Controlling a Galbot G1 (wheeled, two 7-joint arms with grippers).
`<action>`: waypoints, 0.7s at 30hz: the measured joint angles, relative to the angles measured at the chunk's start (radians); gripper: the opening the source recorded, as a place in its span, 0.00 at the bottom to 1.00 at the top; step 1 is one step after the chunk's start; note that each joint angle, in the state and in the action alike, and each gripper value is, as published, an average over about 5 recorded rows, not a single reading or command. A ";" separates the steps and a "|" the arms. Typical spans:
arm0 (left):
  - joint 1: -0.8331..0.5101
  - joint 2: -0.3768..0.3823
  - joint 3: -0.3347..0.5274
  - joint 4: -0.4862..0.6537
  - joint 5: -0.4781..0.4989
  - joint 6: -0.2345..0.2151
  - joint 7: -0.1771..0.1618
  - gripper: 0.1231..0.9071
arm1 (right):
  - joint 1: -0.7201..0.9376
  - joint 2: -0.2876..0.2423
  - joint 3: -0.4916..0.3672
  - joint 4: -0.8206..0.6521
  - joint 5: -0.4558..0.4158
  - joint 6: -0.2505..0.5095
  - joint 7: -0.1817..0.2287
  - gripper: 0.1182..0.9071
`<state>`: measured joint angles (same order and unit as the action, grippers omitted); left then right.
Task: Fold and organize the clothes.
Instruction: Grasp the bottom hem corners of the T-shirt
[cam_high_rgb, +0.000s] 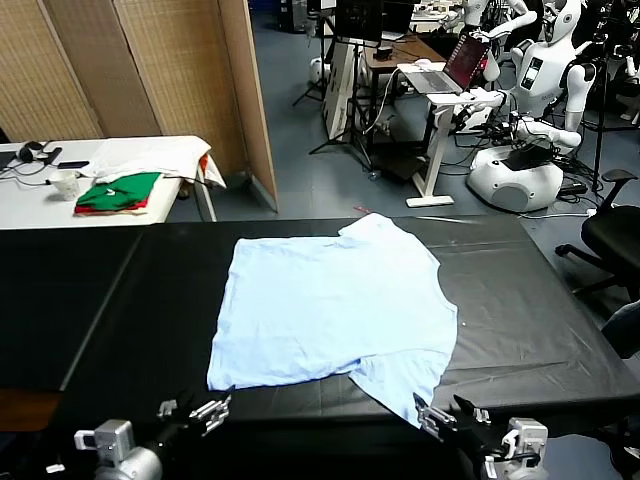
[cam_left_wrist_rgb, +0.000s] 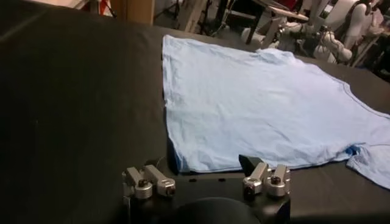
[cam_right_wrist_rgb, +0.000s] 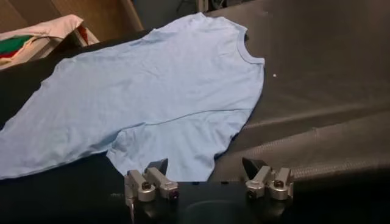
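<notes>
The clothes, one pale blue T-shirt (cam_high_rgb: 335, 310), lie spread flat on the black table (cam_high_rgb: 530, 320), neck opening toward the right side. One sleeve (cam_high_rgb: 405, 375) reaches toward the table's near edge. My left gripper (cam_high_rgb: 195, 408) is open at the near edge, just short of the shirt's near-left corner (cam_left_wrist_rgb: 183, 161). My right gripper (cam_high_rgb: 447, 412) is open too, low at the near edge, its fingers just short of that sleeve (cam_right_wrist_rgb: 183, 149). In the wrist views the left gripper (cam_left_wrist_rgb: 207, 164) and the right gripper (cam_right_wrist_rgb: 205, 165) hold nothing, and the shirt (cam_left_wrist_rgb: 262, 103) (cam_right_wrist_rgb: 158, 91) lies ahead of each.
Back left stands a white table with green-and-red folded garments (cam_high_rgb: 118, 192), a white cloth (cam_high_rgb: 150, 155) and a cup (cam_high_rgb: 65, 184). A wooden screen (cam_high_rgb: 150, 70) rises behind it. Desks, other robots and an office chair (cam_high_rgb: 615, 235) fill the back right.
</notes>
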<state>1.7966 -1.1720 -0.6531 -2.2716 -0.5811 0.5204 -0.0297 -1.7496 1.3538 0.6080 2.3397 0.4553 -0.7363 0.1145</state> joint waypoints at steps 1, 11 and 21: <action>-0.001 -0.001 0.001 0.002 0.005 -0.002 0.001 1.00 | 0.001 0.000 -0.002 -0.002 -0.006 0.000 0.000 1.00; -0.016 -0.020 0.017 0.035 0.044 -0.025 0.003 1.00 | 0.017 0.006 -0.030 -0.021 -0.074 0.034 -0.010 1.00; -0.023 -0.028 0.027 0.065 0.069 -0.035 0.001 0.74 | 0.026 0.010 -0.040 -0.044 -0.103 0.056 -0.025 0.76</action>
<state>1.7735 -1.1998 -0.6261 -2.2065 -0.5119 0.4851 -0.0285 -1.7236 1.3641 0.5675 2.2957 0.3519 -0.6805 0.0898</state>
